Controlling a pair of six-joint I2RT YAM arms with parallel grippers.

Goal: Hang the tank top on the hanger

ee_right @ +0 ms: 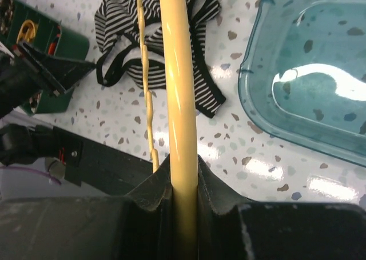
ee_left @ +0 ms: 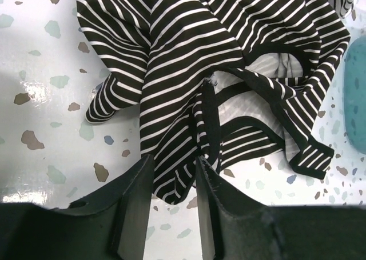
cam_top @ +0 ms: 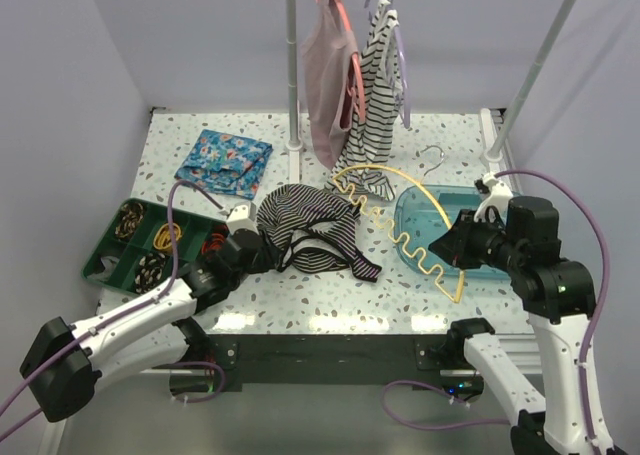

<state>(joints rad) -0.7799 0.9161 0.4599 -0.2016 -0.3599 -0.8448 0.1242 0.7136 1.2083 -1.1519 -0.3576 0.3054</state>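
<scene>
Cloth from the near edge of the tank top [ee_left: 189,54] lies inside the left end effector [ee_left: 174,159], whose two fingers stand a little apart on either side of it, not pressed together. The garment itself is crumpled on the speckled worktop [cam_top: 300,287] near the middle, between a green compartment tray [cam_top: 105,265] on the left and a teal tray [cam_top: 480,200] on the right.

The right end effector [ee_right: 185,168] is closed tight on the smooth arched bar of the yellow hanger [ee_right: 178,71], close to the bar's near end and above the teal tray's near-left side. From that grip the hanger stretches away and leftward, its wavy lower bar on the tank-top side, and its far end reaches the garment's right edge.

Farther back lies a folded blue floral cloth [cam_top: 225,162]. Beyond it a rack carries a pink top [cam_top: 330,75] and a white, bold-striped garment [cam_top: 377,80].
</scene>
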